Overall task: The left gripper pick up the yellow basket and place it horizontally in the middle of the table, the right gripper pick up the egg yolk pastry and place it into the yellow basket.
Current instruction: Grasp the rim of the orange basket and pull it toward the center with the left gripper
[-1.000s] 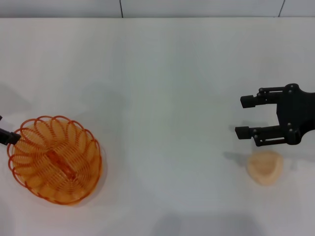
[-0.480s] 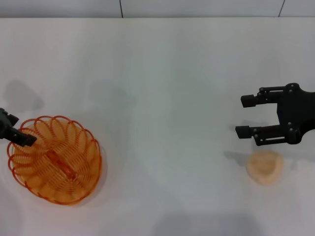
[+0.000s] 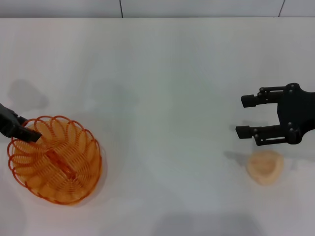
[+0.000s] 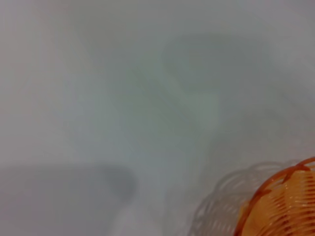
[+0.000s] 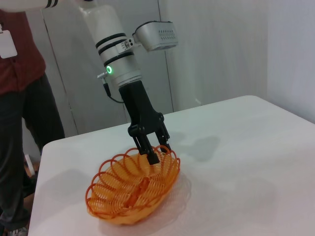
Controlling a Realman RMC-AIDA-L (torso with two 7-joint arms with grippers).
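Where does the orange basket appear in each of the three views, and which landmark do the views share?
Head view: the orange basket lies on the table at the lower left, with the left gripper at its far rim.
Left wrist view: only a piece of its rim shows in the lower right corner.
Right wrist view: whole, lower centre, under the left gripper.
Shared landmark: the white table.

Person [image 5: 22, 113]: stands beside the surface's far corner, red shirt, dark trousers, white badge.
Wall panels [image 5: 206, 49]: pale, behind the surface.
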